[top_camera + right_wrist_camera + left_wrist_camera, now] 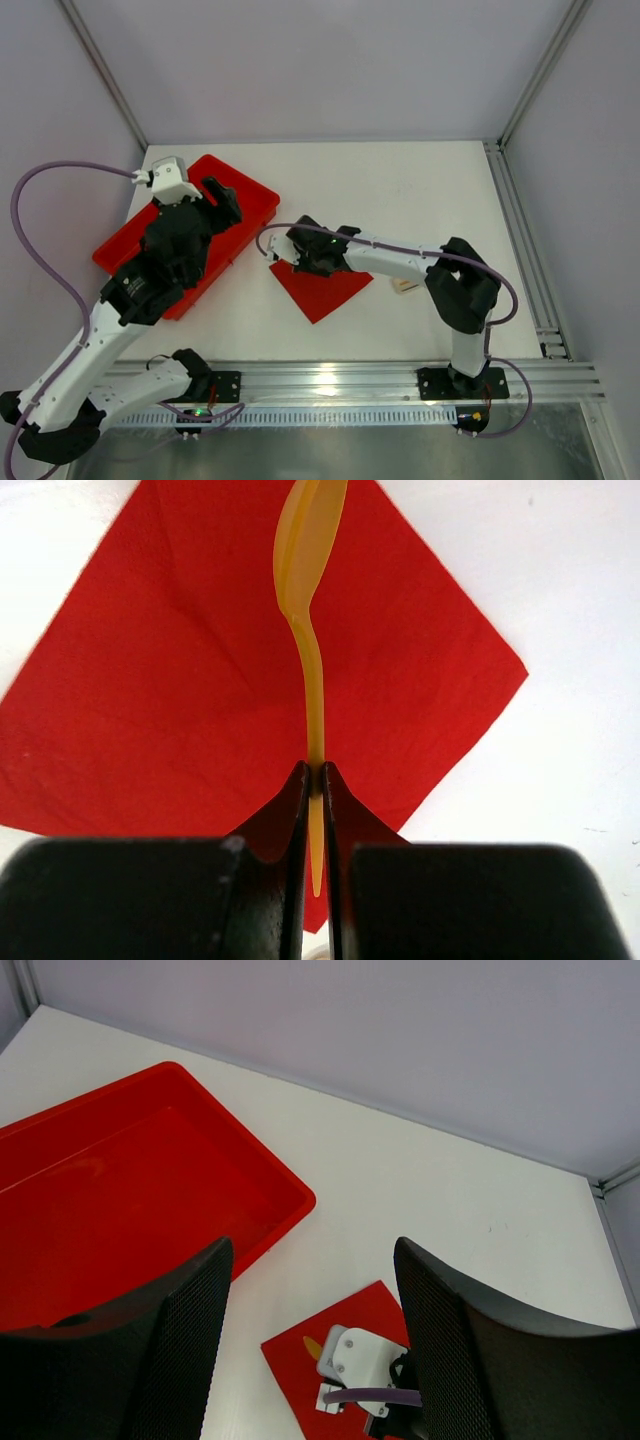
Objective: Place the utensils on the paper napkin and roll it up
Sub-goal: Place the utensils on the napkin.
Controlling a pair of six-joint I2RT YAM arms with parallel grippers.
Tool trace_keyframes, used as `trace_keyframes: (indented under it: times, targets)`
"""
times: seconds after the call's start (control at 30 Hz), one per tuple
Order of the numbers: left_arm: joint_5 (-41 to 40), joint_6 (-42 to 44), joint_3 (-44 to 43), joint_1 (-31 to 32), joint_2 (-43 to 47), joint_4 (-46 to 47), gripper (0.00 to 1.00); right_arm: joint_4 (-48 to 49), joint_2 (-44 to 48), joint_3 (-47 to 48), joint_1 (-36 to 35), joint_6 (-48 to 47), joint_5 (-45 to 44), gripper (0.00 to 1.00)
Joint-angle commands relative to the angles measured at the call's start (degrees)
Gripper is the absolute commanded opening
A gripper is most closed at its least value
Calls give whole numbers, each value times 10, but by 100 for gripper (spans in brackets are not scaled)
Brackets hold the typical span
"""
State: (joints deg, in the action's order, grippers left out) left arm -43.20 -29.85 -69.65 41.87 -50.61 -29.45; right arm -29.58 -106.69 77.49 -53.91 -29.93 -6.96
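My right gripper (316,780) is pressed together on the handle of a slim yellow spoon (310,670), pinching it near the handle's end. The bowl points away from the fingers, out over the thin red square paper napkin (150,710). I cannot tell whether the bowl touches the paper. The napkin lies flat on the white desk (400,190), about midway between the left and right edges and nearer the near edge, turned so one corner points at that edge. My left gripper (225,200) hangs over the large rigid red plastic tray (255,205), which sits toward the far left corner of the desk. Its jaws are spread wide with nothing between them. A small pale tan piece (405,285) shows on the desk just beside the napkin's right corner, half hidden under the right forearm. I cannot tell what it is.
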Motion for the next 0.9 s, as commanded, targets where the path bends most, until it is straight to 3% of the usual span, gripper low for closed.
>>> trace_keyframes:
  times: [0.0, 0.87]
  targets:
    - [-5, 5, 7, 1, 16, 25, 67, -7, -14, 22, 1, -44, -15, 4]
    - [-9, 15, 17, 1, 36, 40, 67, 37, -35, 22, -8, -77, -3, 4]
